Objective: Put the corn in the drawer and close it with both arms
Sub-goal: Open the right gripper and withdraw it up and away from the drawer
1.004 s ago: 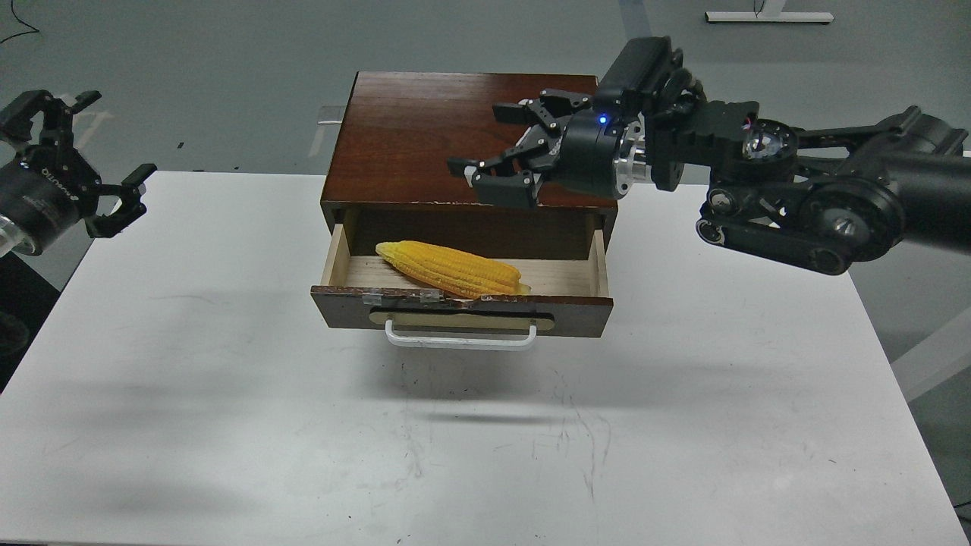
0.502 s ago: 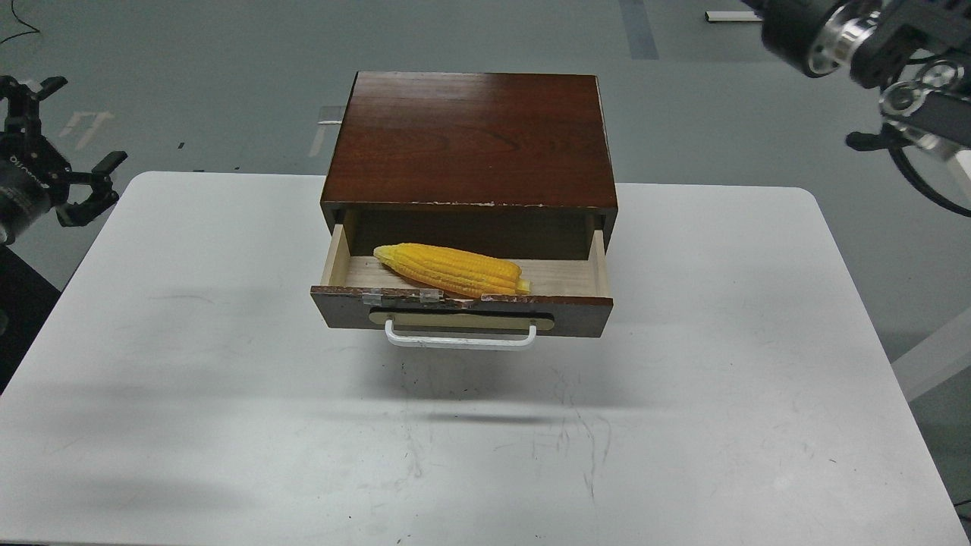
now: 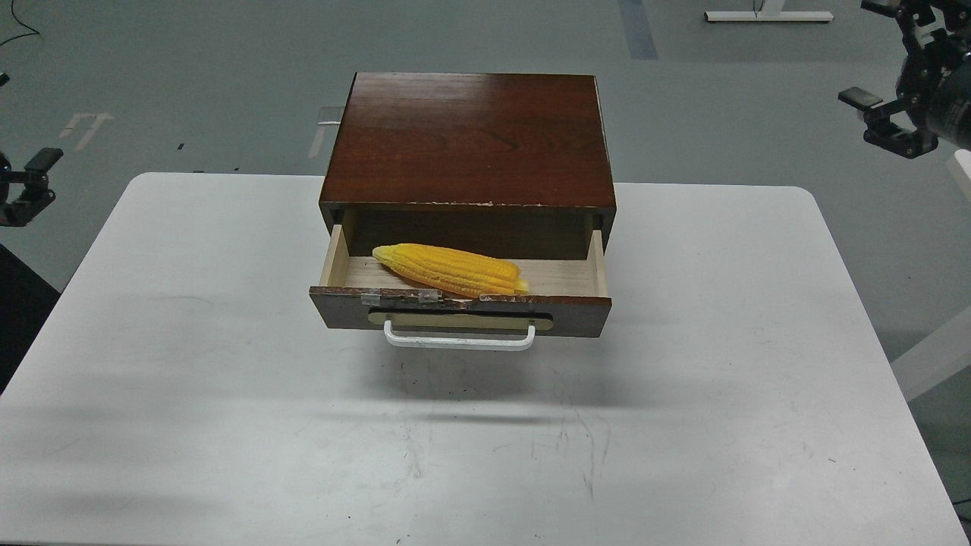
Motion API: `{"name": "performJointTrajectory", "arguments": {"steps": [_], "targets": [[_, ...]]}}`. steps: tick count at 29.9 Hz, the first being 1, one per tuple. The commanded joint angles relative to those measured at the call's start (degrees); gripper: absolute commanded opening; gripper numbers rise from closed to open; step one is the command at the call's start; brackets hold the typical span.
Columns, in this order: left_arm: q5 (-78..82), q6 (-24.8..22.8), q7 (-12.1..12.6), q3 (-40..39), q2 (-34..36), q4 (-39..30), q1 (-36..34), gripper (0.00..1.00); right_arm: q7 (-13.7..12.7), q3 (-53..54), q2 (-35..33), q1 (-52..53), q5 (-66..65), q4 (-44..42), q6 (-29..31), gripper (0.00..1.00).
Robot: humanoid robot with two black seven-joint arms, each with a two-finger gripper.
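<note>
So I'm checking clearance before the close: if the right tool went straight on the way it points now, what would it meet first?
The right tool sits at the picture's upper right edge, fingers spread, pointing left over bare floor behind the cabinet. The way looks free, though depth is unclear.

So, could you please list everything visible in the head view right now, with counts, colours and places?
corn: one, bright yellow, lying inside the open drawer, tapered end to the left.
drawer: one, dark brown front with pale wood inside, pulled out from the cabinet.
handle: one, white bar on a tan plate, on the drawer front.
cabinet: one, dark reddish-brown, at the far middle of the table.
table: one, white with scuff marks, filling most of the view.
floor: grey, beyond the table.
left pincer: one, black, at the left edge, mostly cut off.
right pincer: one, black, fingers spread, at the top right, off the table.
</note>
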Motion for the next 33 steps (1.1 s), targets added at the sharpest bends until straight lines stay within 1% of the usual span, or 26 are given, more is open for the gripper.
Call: {"name": "performJointTrajectory", "arguments": {"steps": [1,6,8,9,10,11,12,14,15,16,17,18,19,21,23,26,27,28,30,32,33], "targets": [[0.1,-0.8,0.0,0.0,1.9,-0.6,-0.6,1.0,0.1,0.4,-0.3,-0.4,0.2,0.7,0.2,1.0],[1.1,0.1,-0.8,0.0,1.9,-0.7,-0.8,1.0,0.1,1.3,-2.4,-0.8,2.9,1.1,1.1,1.0],[2.7,0.0,-2.3,0.1,1.9,-0.7,-0.8,1.0,0.5,1.4,-3.8,-2.5,7.4,2.6,1.1,1.0],[5.0,-0.1,-3.6,0.2,1.7,-0.7,-0.5,1.0,1.6,1.3,-4.4,-4.0,11.5,3.6,1.1,1.0],[7.7,-0.3,-5.0,0.2,1.5,-0.7,-0.2,1.0,3.8,1.1,-4.3,-5.7,13.9,4.1,1.1,0.99],[9.1,-0.4,-5.7,0.2,1.2,-0.7,-0.1,1.0,5.4,1.0,-4.2,-6.5,14.5,4.4,1.1,0.99],[10.4,-0.7,-6.5,0.2,0.6,-0.7,0.0,1.0,9.1,0.9,-3.6,-8.7,14.4,5.1,1.1,0.99],[10.7,-0.8,-6.6,0.2,0.3,-1.6,0.3,1.0,13.9,0.9,-1.9,-11.1,14.3,5.4,0.8,0.99],[10.7,-0.9,-6.5,0.3,0.0,-2.5,1.3,1.0,18.3,0.9,0.8,-13.4,14.0,5.2,0.5,0.99],[10.7,-1.0,-6.4,0.8,-0.5,-3.0,2.5,1.0,21.3,1.1,3.2,-15.3,13.5,4.8,-0.5,0.98],[10.7,-1.1,-6.4,1.1,-0.8,-3.3,2.7,1.0,21.3,1.1,4.1,-15.9,12.8,4.6,-1.5,0.98],[10.8,-1.8,-6.3,1.3,-1.1,-3.6,2.7,1.0,21.3,1.3,6.0,-16.2,10.8,4.0,-3.9,0.98],[10.8,-1.8,-6.3,1.3,-1.1,-3.6,2.7,1.0,21.3,1.3,6.0,-16.2,10.8,4.0,-3.9,0.98],[11.3,-5.5,-6.4,1.3,-1.1,-3.6,2.7,1.0,21.3,3.2,9.8,-16.3,7.7,0.5,-8.2,0.98],[11.4,-8.1,-6.5,1.2,-1.0,-3.6,2.3,1.0,21.3,5.3,12.0,-16.4,6.8,-1.0,-9.7,0.98],[11.6,-8.1,-6.6,1.1,-0.7,-2.8,0.8,1.0,21.3,7.3,14.9,-16.4,6.6,-4.7,-9.9,0.98],[11.6,-8.1,-6.6,1.2,-0.8,-2.6,-0.8,1.0,21.3,8.7,17.0,-16.0,6.7,-7.3,-9.9,0.99],[11.7,-8.1,-6.6,1.3,-0.8,-2.6,-1.6,1.0,21.3,9.7,18.2,-15.8,6.8,-8.0,-9.8,0.99],[11.7,-8.1,-6.4,1.3,-0.6,-2.6,-3.3,1.0,21.3,13.6,20.3,-16.1,7.0,-7.9,-9.1,0.99],[11.8,-8.1,-6.2,1.4,-0.4,-2.4,-3.3,1.0,21.3,13.9,20.7,-16.3,7.0,-6.8,-8.7,1.0],[11.8,-8.1,-6.0,1.4,-0.4,-2.2,-3.2,1.0,21.3,13.9,20.4,-16.4,6.9,-4.9,-8.4,1.0]]}}
